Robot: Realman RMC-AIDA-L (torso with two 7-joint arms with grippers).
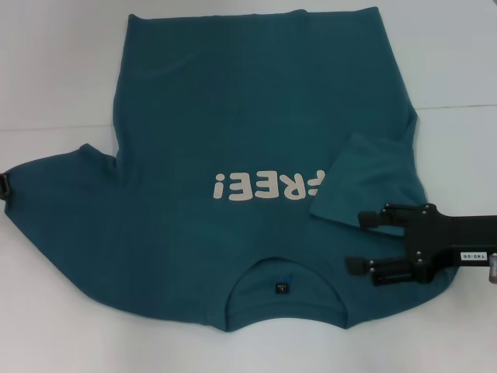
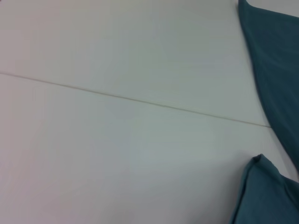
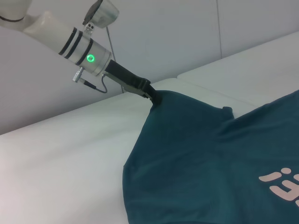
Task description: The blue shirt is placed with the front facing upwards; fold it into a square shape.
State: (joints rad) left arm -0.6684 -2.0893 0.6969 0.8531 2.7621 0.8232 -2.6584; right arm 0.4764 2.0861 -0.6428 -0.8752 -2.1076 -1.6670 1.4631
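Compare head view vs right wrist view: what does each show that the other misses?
Head view only: the right gripper, open above the blue shirt, the right sleeve already folded inward, and the neck label. Right wrist view only: the left gripper shut on the left sleeve tip, with its arm and a green light. Both: the shirt on the white table, part of the lettering.

The left gripper [image 3: 154, 96] pinches the sleeve tip of the shirt [image 3: 196, 158] on the white table [image 3: 60, 158]; a green light glows on its wrist, and white lettering shows at the edge
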